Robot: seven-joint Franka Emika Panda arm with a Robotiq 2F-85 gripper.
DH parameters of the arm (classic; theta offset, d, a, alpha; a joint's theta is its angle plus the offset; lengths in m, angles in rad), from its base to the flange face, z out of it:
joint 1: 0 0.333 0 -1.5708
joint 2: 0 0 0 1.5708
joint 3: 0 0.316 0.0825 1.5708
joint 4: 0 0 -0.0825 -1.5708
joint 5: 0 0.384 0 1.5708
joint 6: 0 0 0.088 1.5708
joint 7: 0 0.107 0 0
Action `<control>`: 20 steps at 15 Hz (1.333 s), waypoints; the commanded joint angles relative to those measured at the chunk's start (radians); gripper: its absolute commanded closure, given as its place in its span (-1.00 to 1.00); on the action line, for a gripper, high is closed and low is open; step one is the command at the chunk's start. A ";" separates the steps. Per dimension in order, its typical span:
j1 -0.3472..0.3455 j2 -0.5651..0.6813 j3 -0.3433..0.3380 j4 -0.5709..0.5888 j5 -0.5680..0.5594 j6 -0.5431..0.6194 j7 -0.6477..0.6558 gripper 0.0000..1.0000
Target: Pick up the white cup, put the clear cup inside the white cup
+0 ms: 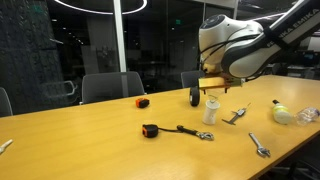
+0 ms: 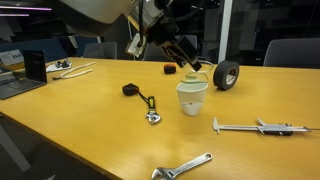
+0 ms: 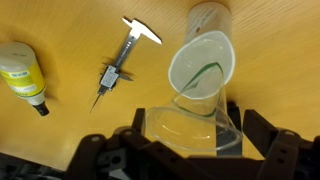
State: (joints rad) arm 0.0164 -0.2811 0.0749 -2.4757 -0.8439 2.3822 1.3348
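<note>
The white cup (image 3: 205, 40) stands upright on the wooden table, also seen in both exterior views (image 1: 211, 112) (image 2: 192, 100). The clear cup (image 3: 185, 128) leans tilted with its narrow end inside the white cup's mouth and its wide rim facing the wrist camera. My gripper (image 3: 197, 113) hangs just above the cups (image 2: 178, 52), open, with a finger on each side of the clear cup's rim. The rim nearly fills the gap, and I cannot tell whether the pads touch it.
A black tape roll (image 2: 227, 74) stands behind the cups, with a black-and-orange tape measure (image 2: 170, 68) nearby. A caliper (image 3: 125, 62), a glue bottle (image 3: 22, 75), a wrench (image 2: 185, 168) and a second black-and-orange tape measure lie around. A laptop (image 2: 35, 68) sits far off.
</note>
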 commanded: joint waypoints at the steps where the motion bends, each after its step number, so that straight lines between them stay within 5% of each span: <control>1: 0.025 -0.121 -0.008 -0.021 0.127 -0.007 -0.177 -1.00; 2: 0.033 -0.147 -0.015 -0.020 0.180 -0.010 -0.254 -1.00; 5: 0.196 -0.217 -0.160 -0.010 0.302 -0.071 -0.487 -1.00; 9: 0.385 -0.365 -0.358 0.003 0.353 -0.306 -0.782 -1.00; 18: 0.401 -0.490 -0.530 0.006 0.336 -0.643 -1.364 -1.00; 19: 0.249 -0.446 -0.434 -0.005 0.418 -0.608 -1.478 -1.00; 20: 0.231 -0.443 -0.427 -0.008 0.436 -0.614 -1.525 -1.00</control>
State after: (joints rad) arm 0.3760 -0.7502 -0.4314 -2.4769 -0.4963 1.7717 -0.0091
